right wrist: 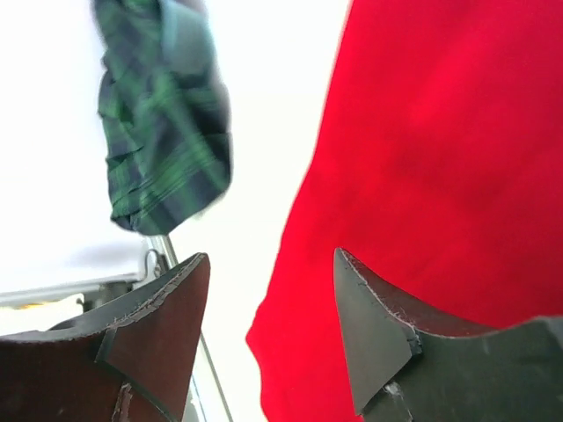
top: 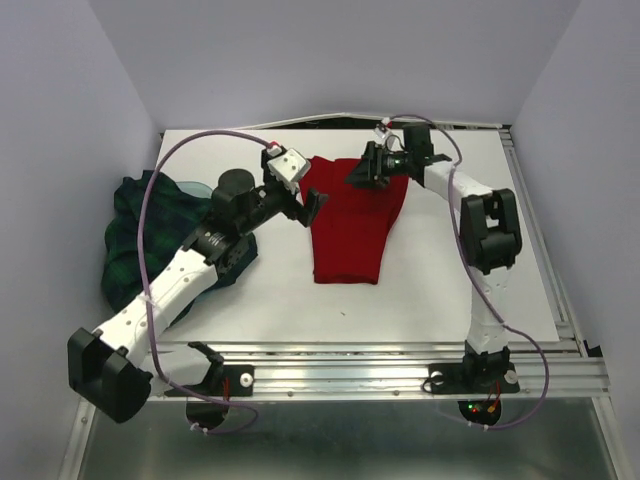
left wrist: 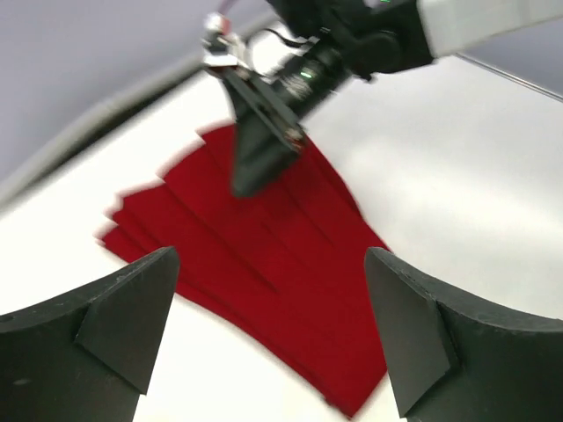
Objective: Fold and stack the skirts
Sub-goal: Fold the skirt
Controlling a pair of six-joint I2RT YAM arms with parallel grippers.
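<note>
At the left claw (top: 306, 206): I see its jaws spread wide with nothing between them. It sits at the left edge of the bright red pleated cloth skirt (top: 349, 235), towards that skirt's far end. From my left wrist view it looks raised off the cloth rather than pressed into it.

At the right claw (top: 361, 172): My right wrist view shows its two fingers (right wrist: 387, 343) partly apart. Only bare surface and the red hem show in the gap, so I read it as gripping nothing. It is over the far right part of the red skirt. From the left wrist view its dark tip points down at the far edge of the cloth, but blur keeps me from telling whether it touches.

Red skirt: It lies flat near the middle of the white worktop (top: 455, 290), broader at the far end and narrower at the near end. Long pleats run along its length.

Plaid skirt: The dark green and navy plaid cloth skirt (top: 128, 238) is crumpled in a heap at the left side of the worktop, well apart from the red one.

Left arm (top: 178, 282): Its white forearm crosses over the right part of the plaid heap.
</note>
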